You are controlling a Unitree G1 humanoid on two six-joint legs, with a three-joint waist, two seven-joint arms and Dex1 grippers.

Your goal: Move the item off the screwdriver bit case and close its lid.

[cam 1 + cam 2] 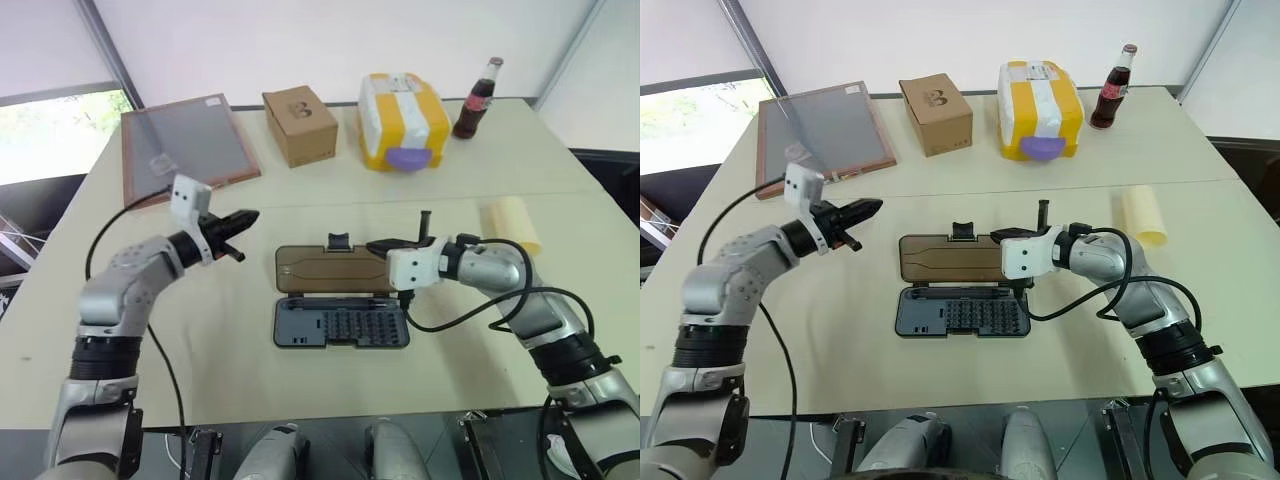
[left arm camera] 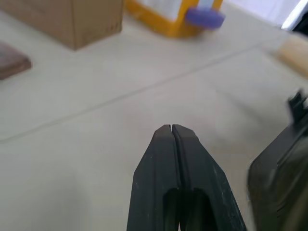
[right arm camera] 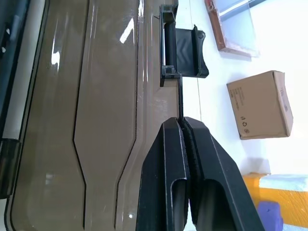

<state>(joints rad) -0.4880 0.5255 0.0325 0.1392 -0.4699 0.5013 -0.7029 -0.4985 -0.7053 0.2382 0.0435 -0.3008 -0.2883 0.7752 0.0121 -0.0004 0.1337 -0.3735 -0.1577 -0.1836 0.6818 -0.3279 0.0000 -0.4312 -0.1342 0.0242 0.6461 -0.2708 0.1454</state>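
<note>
Pale beige desk (image 1: 300, 380) against white walls, a window at far left. Along the back I see a wood-framed grey panel (image 1: 185, 140), a cardboard box (image 1: 298, 123), a yellow-and-white box with purple patch (image 1: 402, 120) and a cola bottle (image 1: 479, 97).

The screwdriver bit case (image 1: 341, 323) lies open mid-desk, bits in rows showing, its lid (image 1: 325, 268) standing up open on the far side, brown inner face towards me, black latch tab (image 1: 339, 241) at the top edge. The item (image 1: 510, 223), a cream roll, sits on the desk well off to the right of the case, not touching it.

My left gripper (image 1: 243, 219) hovers above the desk left of the lid, fingers pressed together, holding nothing. My right gripper (image 1: 377, 245) is over the lid's right end, pointing left, fingers together and empty; in the right wrist view the tips sit just short of the latch tab. I can't tell if it touches the lid.
</note>
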